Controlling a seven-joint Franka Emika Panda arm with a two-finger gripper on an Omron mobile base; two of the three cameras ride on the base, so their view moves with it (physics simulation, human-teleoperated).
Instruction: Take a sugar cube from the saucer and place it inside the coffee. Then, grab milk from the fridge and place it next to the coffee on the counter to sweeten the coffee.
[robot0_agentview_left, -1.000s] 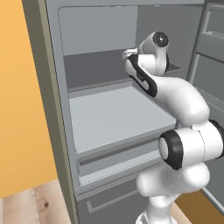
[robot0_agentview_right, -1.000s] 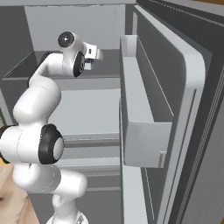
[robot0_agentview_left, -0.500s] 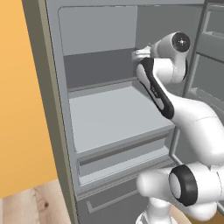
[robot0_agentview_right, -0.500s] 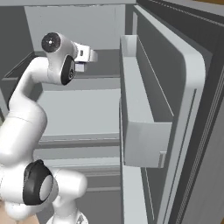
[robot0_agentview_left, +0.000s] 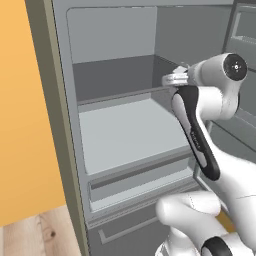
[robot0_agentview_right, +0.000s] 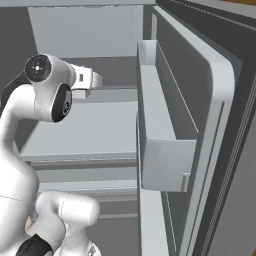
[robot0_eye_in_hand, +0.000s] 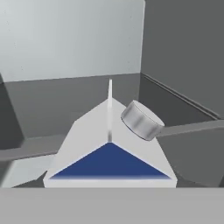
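The milk (robot0_eye_in_hand: 109, 148), a white carton with a dark blue triangle and a grey round cap, sits right under the hand camera and hides my fingertips. My gripper (robot0_agentview_left: 172, 79) is at the right side of the fridge (robot0_agentview_left: 115, 40), level with the upper shelf, and appears shut on the carton. From the other side the gripper (robot0_agentview_right: 90, 80) points toward the open fridge door (robot0_agentview_right: 172, 115). The saucer, the coffee and the counter are out of view.
A wide pale shelf (robot0_agentview_left: 125, 132) lies below the hand, with drawers (robot0_agentview_left: 135, 180) under it. The door's shelf bin (robot0_agentview_right: 162, 150) juts out close on the right. An orange wall (robot0_agentview_left: 20, 125) flanks the fridge on the left.
The hand has drawn back out of the fridge and slightly down, the carton coming with it. The elbow has dropped lower and the forearm now hangs close in front of the cameras.
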